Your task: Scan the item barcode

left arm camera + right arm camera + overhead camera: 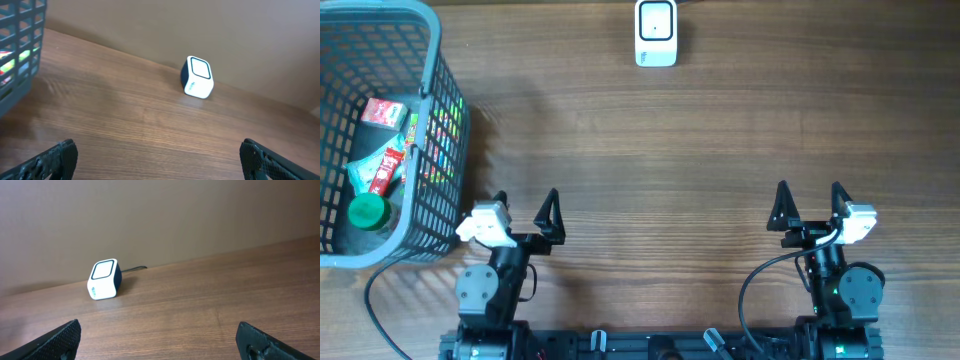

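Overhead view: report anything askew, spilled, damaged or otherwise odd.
Nothing stands out. The scanner stands upright at the far side, the basket sits at the left with its items inside, nothing spilled, and the left claw and right claw are open and empty.

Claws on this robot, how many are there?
2. The left gripper sits at the table's near edge beside the basket; the right gripper sits at the same edge, farther along. Both are open and empty. None seems hidden.

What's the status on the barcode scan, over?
Left pincer, right pincer open, empty. Items untouched in basket. Scanner at far edge, nothing in the way.
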`<state>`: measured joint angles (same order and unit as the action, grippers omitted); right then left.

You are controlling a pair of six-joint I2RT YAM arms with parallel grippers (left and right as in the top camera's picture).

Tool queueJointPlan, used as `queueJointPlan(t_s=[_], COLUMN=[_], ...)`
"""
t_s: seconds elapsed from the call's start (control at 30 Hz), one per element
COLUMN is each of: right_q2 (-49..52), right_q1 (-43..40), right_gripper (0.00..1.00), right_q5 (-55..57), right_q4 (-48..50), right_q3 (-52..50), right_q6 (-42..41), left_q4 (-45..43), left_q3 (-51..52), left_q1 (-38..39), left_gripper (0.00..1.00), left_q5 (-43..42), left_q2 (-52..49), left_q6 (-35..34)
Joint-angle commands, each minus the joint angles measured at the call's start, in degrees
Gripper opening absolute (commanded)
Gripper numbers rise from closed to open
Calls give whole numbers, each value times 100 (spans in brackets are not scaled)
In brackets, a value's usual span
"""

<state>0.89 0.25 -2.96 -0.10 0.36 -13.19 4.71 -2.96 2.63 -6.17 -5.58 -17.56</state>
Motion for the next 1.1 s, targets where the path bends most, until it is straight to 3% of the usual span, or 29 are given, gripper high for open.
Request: queueJointPlan(t_s=[0.0,0.4,0.5,0.6,0.93,1.07], right_q2=[-31,-31,-31,-31,-31,-31], right_q1=[22,22,22,22,22,22], right_gripper=[100,100,99,100,100,100], right_q5=[35,35,35,35,35,35], right_q4=[17,17,17,17,17,17], right_q3=[-7,-7,-7,-7,-7,-7], right_q6=[-48,-48,-46,-48,-46,-46], left_q4=[-22,-105,264,929,1410,1725], left_q3=[-470,-772,-1128,-1733,-3943,-4291], left_q1=[20,22,22,20,22,22], left_gripper=[100,100,100,100,100,100], left_q5=[-315,-1244,-1248,-1241,-1252,-1784], left_q2=[-391,-778,-841,-1086,-3307,-4017], left_q6=[-92,-90,-74,367,387,380])
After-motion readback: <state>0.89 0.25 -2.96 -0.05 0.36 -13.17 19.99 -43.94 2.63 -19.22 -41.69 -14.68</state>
